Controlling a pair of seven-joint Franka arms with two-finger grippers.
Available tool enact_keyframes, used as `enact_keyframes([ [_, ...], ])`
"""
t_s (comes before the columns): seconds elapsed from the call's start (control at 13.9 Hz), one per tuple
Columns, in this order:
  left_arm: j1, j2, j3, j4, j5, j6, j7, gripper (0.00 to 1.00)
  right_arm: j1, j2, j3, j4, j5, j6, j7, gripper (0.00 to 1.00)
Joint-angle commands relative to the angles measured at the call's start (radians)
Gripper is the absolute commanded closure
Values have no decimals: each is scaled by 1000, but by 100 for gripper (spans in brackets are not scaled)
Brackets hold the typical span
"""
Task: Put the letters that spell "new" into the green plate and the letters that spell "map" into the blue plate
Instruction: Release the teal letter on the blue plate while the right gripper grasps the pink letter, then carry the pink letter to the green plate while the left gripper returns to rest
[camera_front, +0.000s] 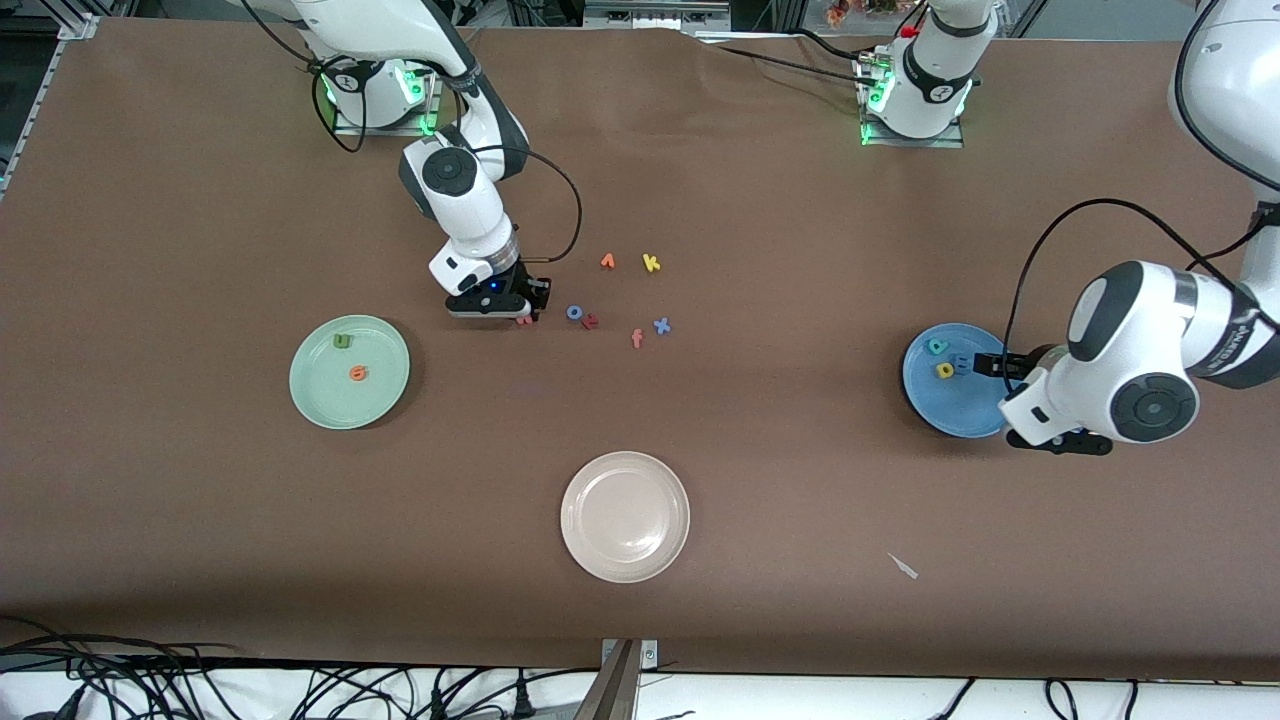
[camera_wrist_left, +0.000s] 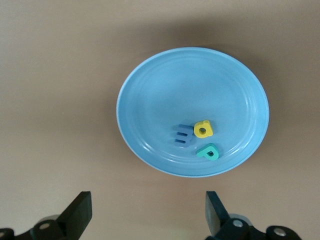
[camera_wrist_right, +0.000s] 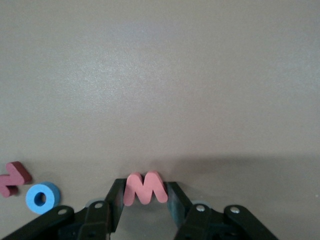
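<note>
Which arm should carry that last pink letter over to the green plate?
The right arm: its end effector already pinches the pink w near the green plate. The left end effector hangs open over the blue plate.

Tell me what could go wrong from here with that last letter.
1. The right pincer pinches the pinkish-red "w" only at its fingertips, so it might slip on the way to the green plate.
2. The blue "o" and dark red letter lie close by; a low sweep could nudge them.
3. The open left pincer hangs over the blue plate; dipping could disturb its letters.
</note>
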Motion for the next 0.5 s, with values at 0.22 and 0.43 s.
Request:
enact_keyframes([
  [0.22, -296, -303, 484, -70, -394, 68, 36, 0, 6, -93, -97, 118, -20, -359, -153, 87],
  [0.43, -341, -483, 516, -172, -407, 145, 32, 0, 6, -133, -167, 217, -20, -579, -274, 87],
])
